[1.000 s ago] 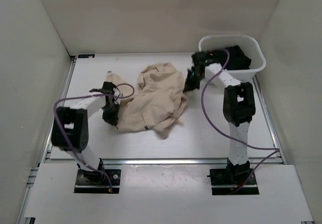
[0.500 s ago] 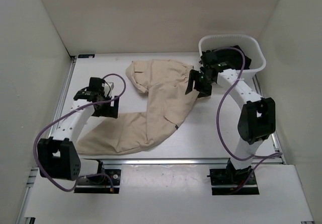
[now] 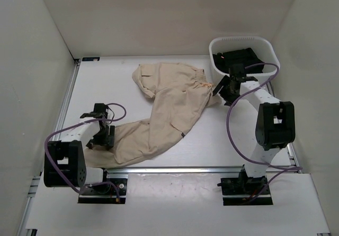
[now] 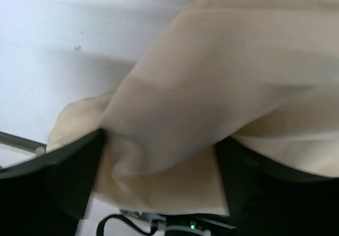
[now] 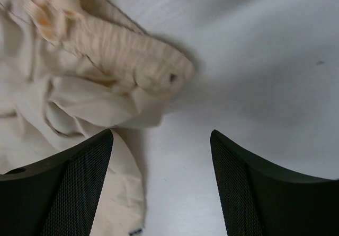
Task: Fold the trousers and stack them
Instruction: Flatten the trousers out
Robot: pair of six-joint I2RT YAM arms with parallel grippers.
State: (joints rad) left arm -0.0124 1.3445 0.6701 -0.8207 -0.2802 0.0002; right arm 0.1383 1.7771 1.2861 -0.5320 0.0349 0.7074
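Trousers: the trousers now lie spread on the desk, no longer bunched. The waist is at the far right and one leg runs to the near left.
Change: both tools have let go within the last second.
Meaning: flattening is still under way and no fold has been made yet. The far-left leg is still doubled over.
Left tool: the left tool stands wide, with the leg's end draped loosely between its fingers.
Right tool: the right tool is wide and empty, just beside the waist and near the basket.
Arms: the left arm is tucked low at the near edge and the right reaches forward.
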